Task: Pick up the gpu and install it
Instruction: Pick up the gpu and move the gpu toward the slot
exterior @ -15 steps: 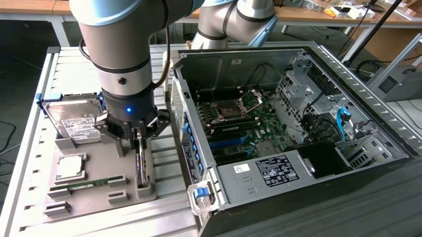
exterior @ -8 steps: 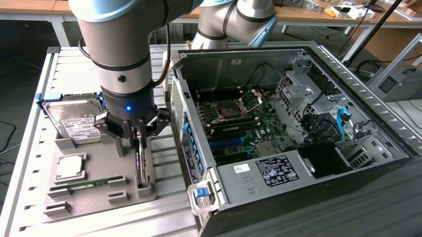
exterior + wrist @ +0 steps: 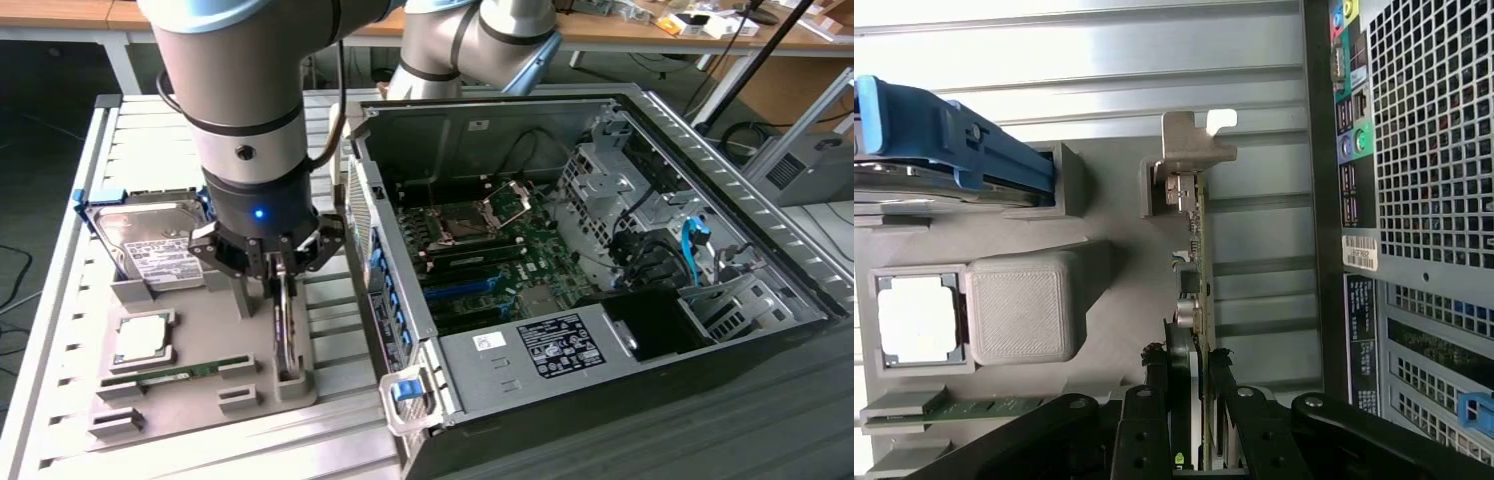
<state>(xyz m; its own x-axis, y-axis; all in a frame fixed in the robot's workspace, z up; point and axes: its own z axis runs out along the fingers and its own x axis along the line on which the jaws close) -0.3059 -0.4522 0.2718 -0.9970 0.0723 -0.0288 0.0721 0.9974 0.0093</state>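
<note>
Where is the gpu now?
The gpu stands on edge in the grey holder, at the exterior view's left of the computer case, held by the gripper.

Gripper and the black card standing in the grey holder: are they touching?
Touching. The wrist view shows the gripper closed on the card, pressing against both of its faces.

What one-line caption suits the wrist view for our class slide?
Tool closed on the gpu, standing on edge in its grey holder beside the computer case.
</note>
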